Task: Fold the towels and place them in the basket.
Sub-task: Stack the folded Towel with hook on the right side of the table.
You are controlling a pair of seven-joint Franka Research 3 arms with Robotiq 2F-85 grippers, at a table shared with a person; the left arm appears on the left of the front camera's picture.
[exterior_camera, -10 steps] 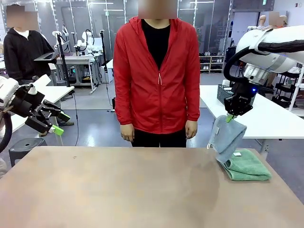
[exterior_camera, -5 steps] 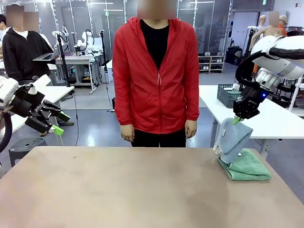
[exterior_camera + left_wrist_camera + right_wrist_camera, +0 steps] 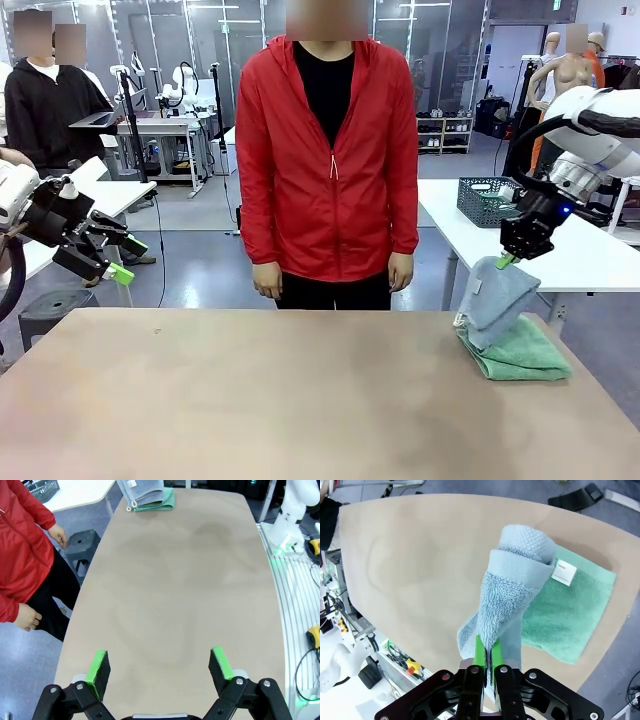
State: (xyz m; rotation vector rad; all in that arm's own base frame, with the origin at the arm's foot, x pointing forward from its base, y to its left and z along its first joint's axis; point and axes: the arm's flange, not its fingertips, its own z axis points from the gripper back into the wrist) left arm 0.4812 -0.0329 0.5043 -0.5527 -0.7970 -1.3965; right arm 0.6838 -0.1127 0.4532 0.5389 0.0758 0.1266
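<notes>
Front view: our right gripper (image 3: 507, 262) pinches the blue towel (image 3: 497, 300), which hangs touching the green towel (image 3: 520, 352) at the table's (image 3: 250, 400) right end | left gripper (image 3: 158, 667) wide open, holding nothing | basket (image 3: 488, 200) on far white table | we should keep lowering it onto the green towel, then let go.

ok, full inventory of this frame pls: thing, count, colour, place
pale blue-grey terry towel: 1, blue-grey, hanging from the right gripper, lower end resting on the green towel
mint green folded terry towel: 1, mint green with white tag, flat at the table's right edge
dark grey mesh basket: 1, dark grey, on the white side table behind the right arm
wooden table: 1, light brown, foreground
person in red jacket: 1, standing at the far side, hands down
left gripper: open, above the table's left end
right gripper: shut on the blue-grey towel
</notes>
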